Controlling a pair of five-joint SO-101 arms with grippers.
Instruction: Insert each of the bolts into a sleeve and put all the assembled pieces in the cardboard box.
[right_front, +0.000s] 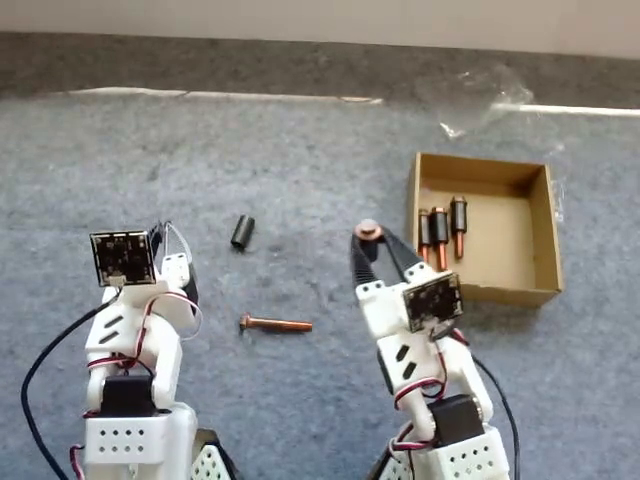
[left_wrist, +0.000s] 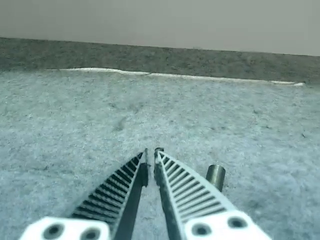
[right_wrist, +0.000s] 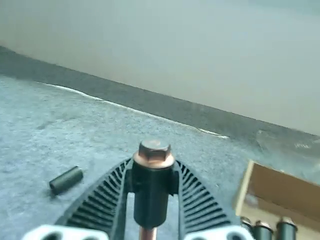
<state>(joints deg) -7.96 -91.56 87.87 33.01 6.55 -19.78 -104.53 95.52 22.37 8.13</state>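
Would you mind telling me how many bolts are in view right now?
5 bolts: three sleeved in the cardboard box, one sleeved held by the right end effector, one bare on the carpet.

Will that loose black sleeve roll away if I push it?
Probably a little: the sleeve is a cylinder lying on its side. The rough carpet should slow it. It looks rigid, so pinching shouldn't crush it.

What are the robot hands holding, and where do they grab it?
The right gripper pinches a bolt by its black sleeve, head up. The left gripper holds nothing.
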